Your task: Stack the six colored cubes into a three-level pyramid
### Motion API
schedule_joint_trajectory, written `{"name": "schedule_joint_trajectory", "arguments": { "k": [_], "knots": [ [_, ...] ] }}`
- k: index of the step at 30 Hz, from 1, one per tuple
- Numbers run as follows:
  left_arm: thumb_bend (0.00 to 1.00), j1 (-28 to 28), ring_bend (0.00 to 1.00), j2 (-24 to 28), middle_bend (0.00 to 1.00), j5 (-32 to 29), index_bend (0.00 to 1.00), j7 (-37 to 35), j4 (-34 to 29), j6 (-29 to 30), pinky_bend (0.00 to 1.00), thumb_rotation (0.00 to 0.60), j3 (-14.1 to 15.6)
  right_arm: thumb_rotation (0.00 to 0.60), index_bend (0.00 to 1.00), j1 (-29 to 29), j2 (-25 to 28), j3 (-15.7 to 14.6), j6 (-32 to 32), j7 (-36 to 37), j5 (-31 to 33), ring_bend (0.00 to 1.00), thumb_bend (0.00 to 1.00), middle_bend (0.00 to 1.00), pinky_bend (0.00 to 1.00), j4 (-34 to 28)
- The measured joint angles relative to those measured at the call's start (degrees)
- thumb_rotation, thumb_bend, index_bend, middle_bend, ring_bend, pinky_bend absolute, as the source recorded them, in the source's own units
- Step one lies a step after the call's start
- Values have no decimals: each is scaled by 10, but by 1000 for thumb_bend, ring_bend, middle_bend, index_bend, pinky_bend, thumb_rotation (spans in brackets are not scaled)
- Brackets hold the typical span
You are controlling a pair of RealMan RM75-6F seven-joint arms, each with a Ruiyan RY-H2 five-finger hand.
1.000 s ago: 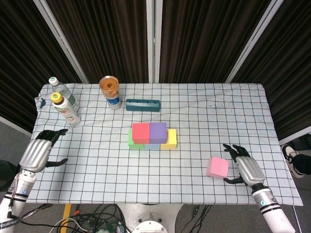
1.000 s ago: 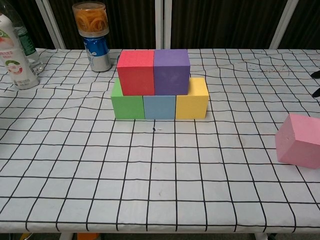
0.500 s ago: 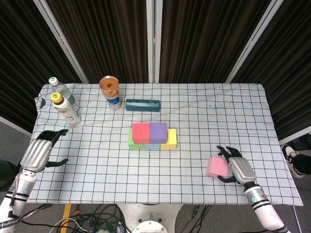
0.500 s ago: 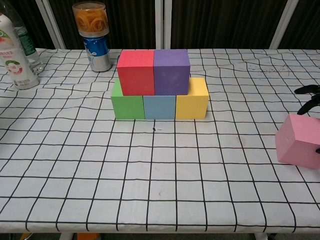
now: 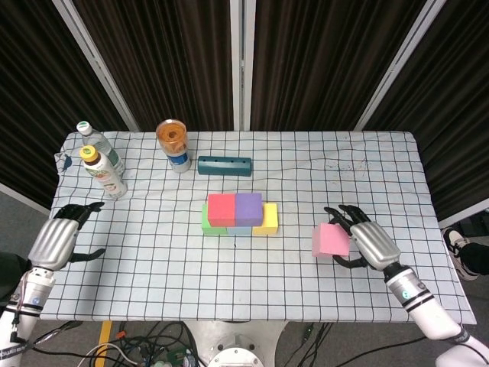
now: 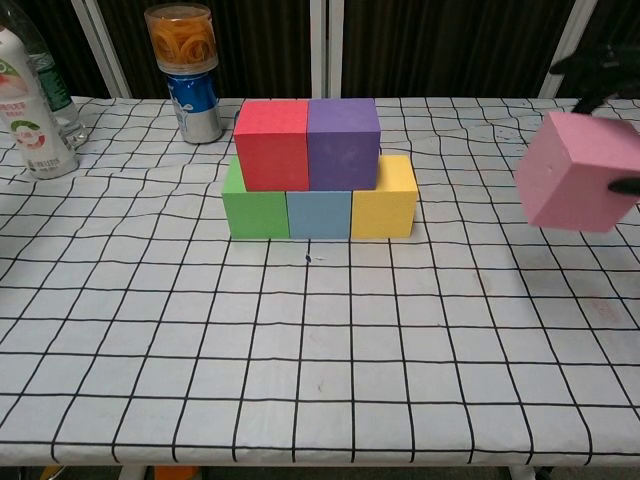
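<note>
A green cube, a blue cube and a yellow cube form a row mid-table. On them sit a red cube and a purple cube. My right hand grips the pink cube, which hangs above the cloth to the right of the stack; in the chest view the pink cube is lifted to about the second level's height, with dark fingertips showing above it. My left hand hovers open at the table's left edge, holding nothing.
Two plastic bottles stand at the back left. A can with an orange-lidded jar on top and a dark teal box lie behind the stack. The checked cloth covers the table.
My right hand closed around the pink cube, lifted it off the cloth and carried it leftward toward the stack. The left hand stayed put.
</note>
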Motion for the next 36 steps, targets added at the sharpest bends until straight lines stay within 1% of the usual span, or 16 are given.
{"name": "schedule_joint_trajectory", "arguments": {
  "k": [4,6,7,11,14,17,21,25,32,36],
  "knots": [
    [90,1,240,0,235,-4,173,6,-3,2,181,600,-2,600,0,58,28,44,-57,18,9,22,223,346,0,-28],
    [89,1,240,-2,235,-5,173,12,-3,5,181,600,-3,600,0,96,34,69,-95,21,32,22,219,345,0,-37],
    [89,1,240,-3,235,-5,173,16,-2,6,181,600,-4,600,0,106,34,75,-104,21,40,22,218,345,0,-38],
    [89,1,240,-11,235,-3,173,34,8,15,181,600,-6,600,0,176,28,109,-168,5,111,22,215,342,0,-37],
    [89,4,240,-20,235,3,173,38,21,28,180,600,-7,600,0,225,13,129,-203,-18,169,22,214,338,0,-27],
    [89,8,240,-26,235,9,173,36,28,35,180,600,-5,600,0,269,-5,142,-231,-44,221,22,214,337,0,-10],
    [90,12,240,-26,235,9,173,27,28,36,180,600,-2,600,0,318,-27,147,-247,-79,284,22,210,336,0,14],
    [89,14,240,-26,235,9,173,23,27,35,180,600,-1,600,0,356,-49,139,-246,-123,349,22,206,328,0,30],
    [90,16,240,-27,235,11,173,8,32,34,180,600,1,600,0,414,-97,109,-207,-200,466,21,201,323,0,48],
    [90,18,240,-27,235,13,173,0,35,36,180,600,2,600,0,439,-117,98,-172,-237,511,21,198,322,0,48]
  ]
}}
